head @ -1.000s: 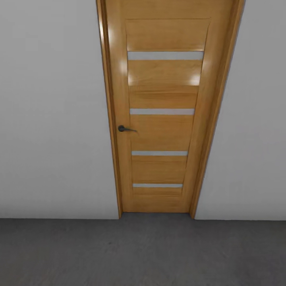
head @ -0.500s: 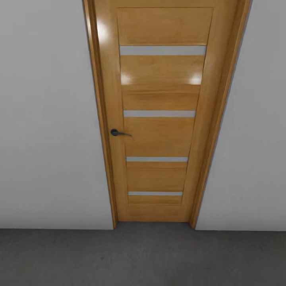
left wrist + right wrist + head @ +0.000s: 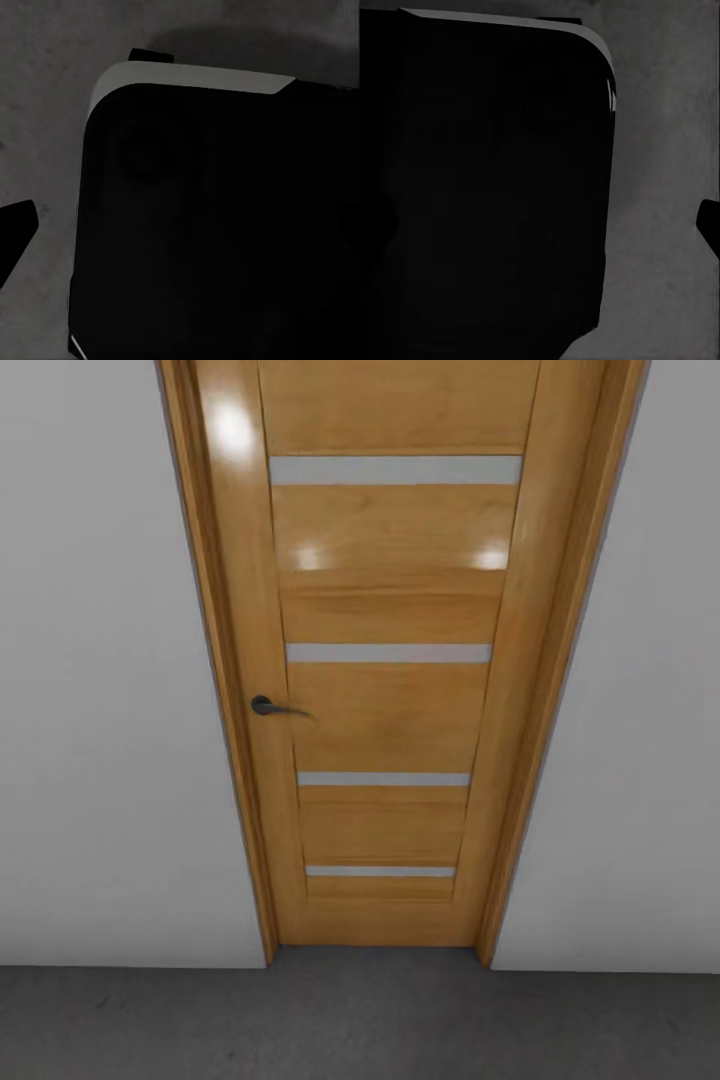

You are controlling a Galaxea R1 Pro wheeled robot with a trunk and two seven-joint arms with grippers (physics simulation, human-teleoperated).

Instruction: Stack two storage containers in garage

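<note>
Containers absent from these frames; door [image 3: 385, 690] dead ahead at 12 o'clock, shut, handle [image 3: 264, 706] toward 9, grey floor [image 3: 360, 1020] at its foot. Wrist views give dark robot body over concrete. Jaw state: cannot tell, either arm.

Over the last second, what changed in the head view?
The camera has closed in on the wooden door: it fills more of the picture, its handle sits lower and further left, and less of the grey floor shows below. The door itself stays shut and the pale walls are unchanged; nothing was grasped or released.
</note>
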